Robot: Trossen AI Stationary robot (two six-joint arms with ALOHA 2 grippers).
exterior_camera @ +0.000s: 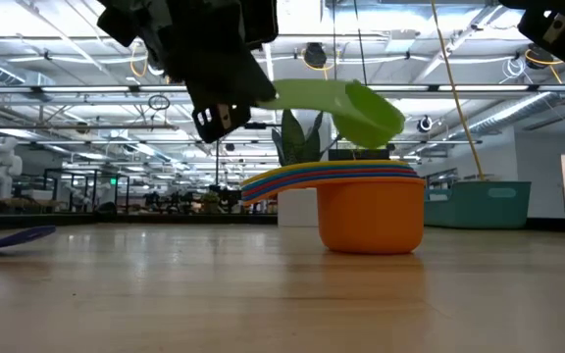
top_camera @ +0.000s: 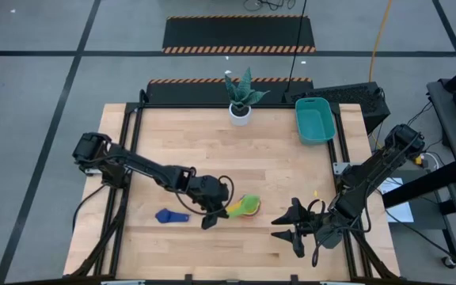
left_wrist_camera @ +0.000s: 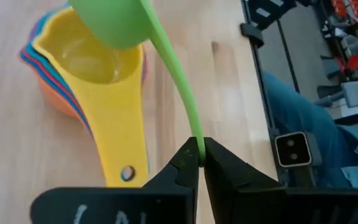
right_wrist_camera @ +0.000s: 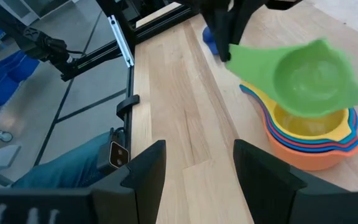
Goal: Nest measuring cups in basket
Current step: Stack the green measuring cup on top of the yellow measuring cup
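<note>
- The green measuring cup is held by the end of its handle in the left pincer, whose jaws are clamped narrow on it.
- Its bowl hangs tilted just above a nested stack of cups, not seated in it and apart from it in the low view.
- The stack stands on the desk, near its front edge and about mid-width. An orange cup is outermost at the bottom, and a yellow cup is uppermost; blue and red rims show between them.
- A dark blue cup lies alone on the desk, to the left of the stack and just beside the left arm.
- The teal basket sits at the far right part of the desk, well apart from the stack. No cup shows inside it.
- The right pincer hovers near the front right of the desk, jaws wide and holding nothing, facing the stack.
- A white pot with a plant stands at the far edge, left of the basket.
- A person's leg in blue cloth shows beyond the desk's front edge.
</note>
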